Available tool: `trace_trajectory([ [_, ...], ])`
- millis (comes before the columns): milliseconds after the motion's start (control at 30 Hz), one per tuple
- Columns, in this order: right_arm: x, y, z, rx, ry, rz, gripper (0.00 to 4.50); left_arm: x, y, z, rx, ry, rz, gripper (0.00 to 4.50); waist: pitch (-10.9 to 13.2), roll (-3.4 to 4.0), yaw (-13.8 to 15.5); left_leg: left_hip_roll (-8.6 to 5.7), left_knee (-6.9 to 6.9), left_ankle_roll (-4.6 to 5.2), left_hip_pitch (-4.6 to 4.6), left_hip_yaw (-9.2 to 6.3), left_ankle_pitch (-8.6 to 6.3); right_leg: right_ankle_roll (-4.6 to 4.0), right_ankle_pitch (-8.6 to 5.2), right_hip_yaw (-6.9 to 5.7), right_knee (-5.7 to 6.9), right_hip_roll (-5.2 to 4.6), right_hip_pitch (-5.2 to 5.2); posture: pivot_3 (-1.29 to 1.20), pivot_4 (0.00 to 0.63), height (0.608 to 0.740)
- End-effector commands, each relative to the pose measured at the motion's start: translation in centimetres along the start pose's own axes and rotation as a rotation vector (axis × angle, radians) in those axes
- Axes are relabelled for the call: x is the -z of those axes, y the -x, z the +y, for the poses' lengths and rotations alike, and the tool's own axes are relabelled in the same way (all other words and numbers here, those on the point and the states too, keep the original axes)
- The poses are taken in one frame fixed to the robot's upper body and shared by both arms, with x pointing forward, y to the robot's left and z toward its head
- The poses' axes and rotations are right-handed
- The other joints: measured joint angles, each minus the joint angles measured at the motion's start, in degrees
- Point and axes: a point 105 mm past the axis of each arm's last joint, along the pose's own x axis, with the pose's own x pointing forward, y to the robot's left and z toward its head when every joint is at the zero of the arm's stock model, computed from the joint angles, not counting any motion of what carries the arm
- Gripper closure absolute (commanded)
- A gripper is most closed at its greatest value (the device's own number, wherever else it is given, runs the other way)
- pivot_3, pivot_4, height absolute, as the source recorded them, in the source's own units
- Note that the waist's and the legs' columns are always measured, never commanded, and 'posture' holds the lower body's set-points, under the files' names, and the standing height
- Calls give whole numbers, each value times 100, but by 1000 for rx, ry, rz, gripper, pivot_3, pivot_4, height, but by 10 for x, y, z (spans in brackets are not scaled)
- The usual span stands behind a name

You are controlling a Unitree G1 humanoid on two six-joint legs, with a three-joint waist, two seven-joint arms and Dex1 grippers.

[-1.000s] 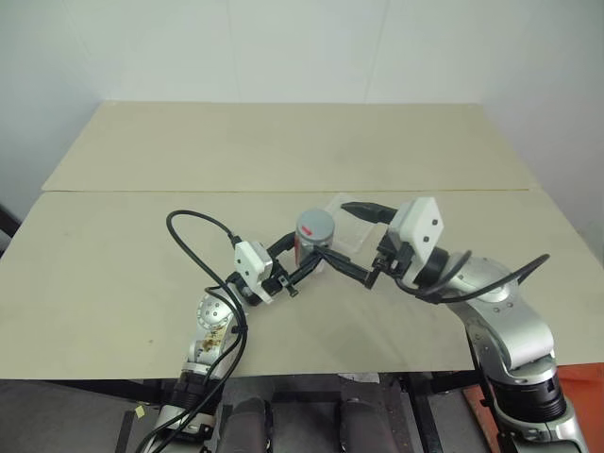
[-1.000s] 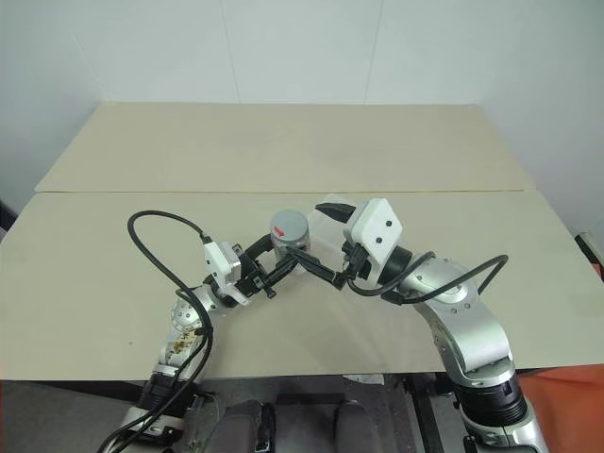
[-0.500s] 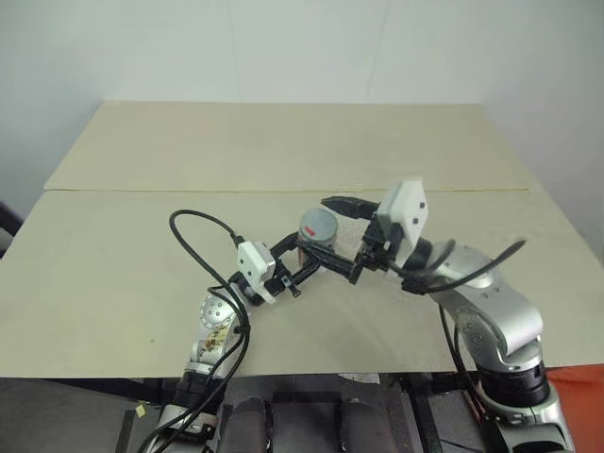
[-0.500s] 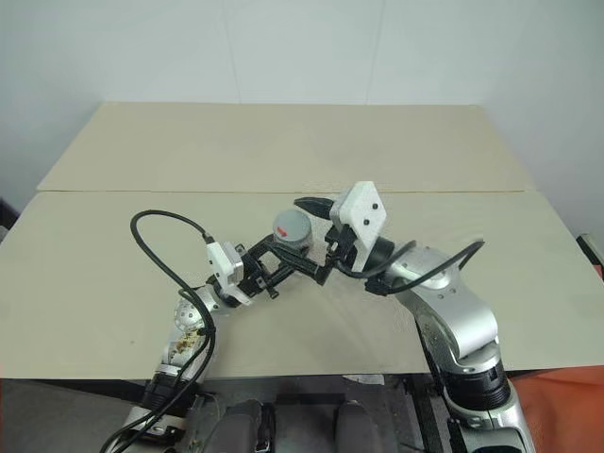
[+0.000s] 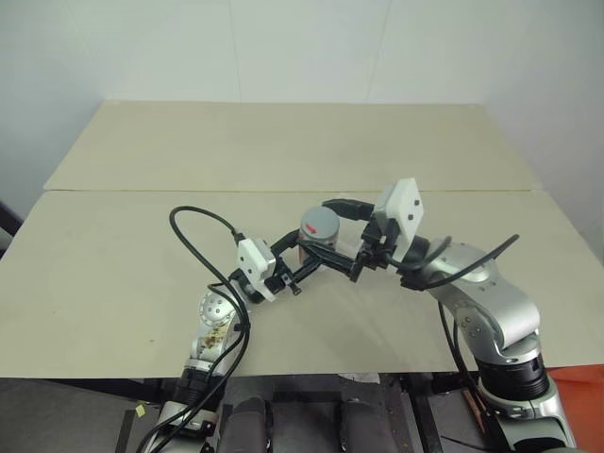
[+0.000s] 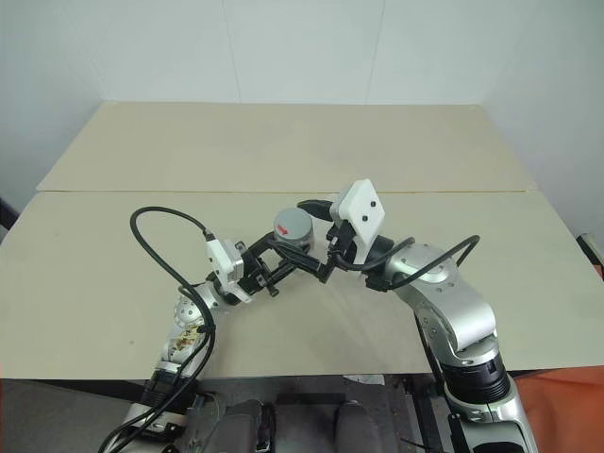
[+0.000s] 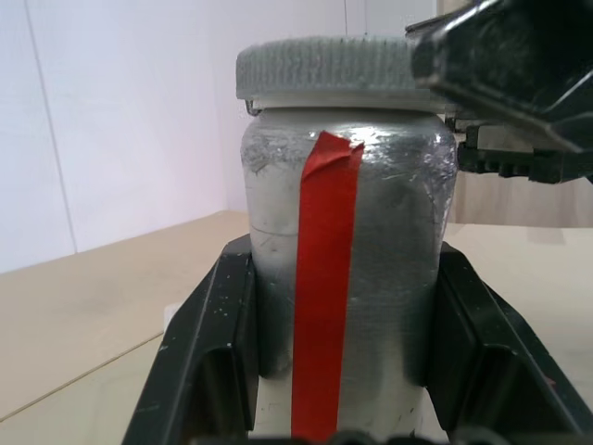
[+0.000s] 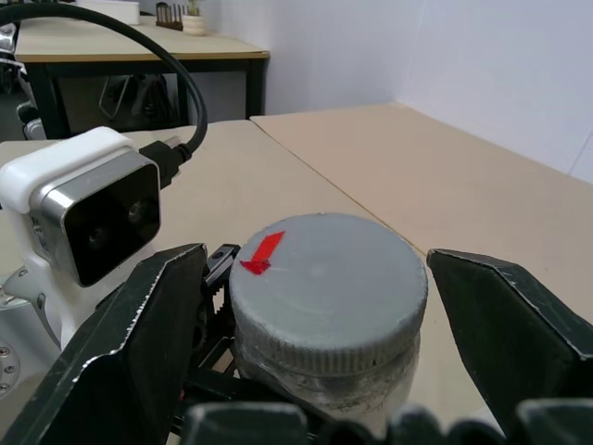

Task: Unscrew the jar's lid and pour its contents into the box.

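The right gripper (image 8: 320, 278), jaws spread, has swung in from 3 o'clock to straddle the lid (image 8: 326, 278) of the jar (image 7: 345, 278) pinched upright above the table (image 5: 283, 151) by the left gripper (image 7: 343, 371); unscrewing can begin.

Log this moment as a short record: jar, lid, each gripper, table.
jar: silvery-grey cylindrical jar with a red vertical stripe, upright, held above the table
lid: round grey ribbed lid with a red tape mark, still on the jar
left gripper: left gripper, shut on the jar's body, a finger on each side
right gripper: right gripper, open, fingers on either side of the lid with gaps showing
table: pale beige wooden table
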Motion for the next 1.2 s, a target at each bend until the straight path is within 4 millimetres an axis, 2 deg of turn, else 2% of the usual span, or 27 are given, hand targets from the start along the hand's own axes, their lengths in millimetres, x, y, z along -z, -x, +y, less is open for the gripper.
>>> trace_trajectory([
  [33, -13, 0, -1, -1, 52, -46, 53, -8, -3, -1, 2, -17, -42, 2568, 0, 0, 0, 0, 0, 0, 0, 0, 0, 0, 0, 0, 0, 0, 0, 0, 150, 740],
  [200, -13, 1, -1, 1, 52, -49, 53, -8, -2, -1, 0, -18, -40, 2568, 0, 0, 0, 0, 0, 0, 0, 0, 0, 0, 0, 0, 0, 0, 0, 0, 150, 740],
  [300, -13, 0, -1, 5, 52, -52, 621, -7, -2, -1, -1, -18, -38, 2568, 0, 0, 0, 0, 0, 0, 0, 0, 0, 0, 0, 0, 0, 0, 0, 0, 150, 740],
  [400, -14, 0, -1, 3, 66, -55, 1620, -6, -2, -1, -3, -17, -34, 2568, 0, 0, 0, 0, 0, 0, 0, 0, 0, 0, 0, 0, 0, 0, 0, 0, 150, 740],
  [800, -13, -3, -1, 10, 72, -58, 1620, -4, 1, -1, -6, -17, -24, 2568, 0, 0, -1, 0, 0, 0, 0, 0, 0, 0, 0, 0, 0, 0, 0, 0, 150, 740],
  [1200, -17, 1, -7, 40, -45, -70, 1620, 2, 1, -6, 6, -27, -7, 2568, 0, 0, 0, 0, 0, 0, 0, 0, 0, 0, 0, 0, 0, -1, 0, 0, 150, 740],
])
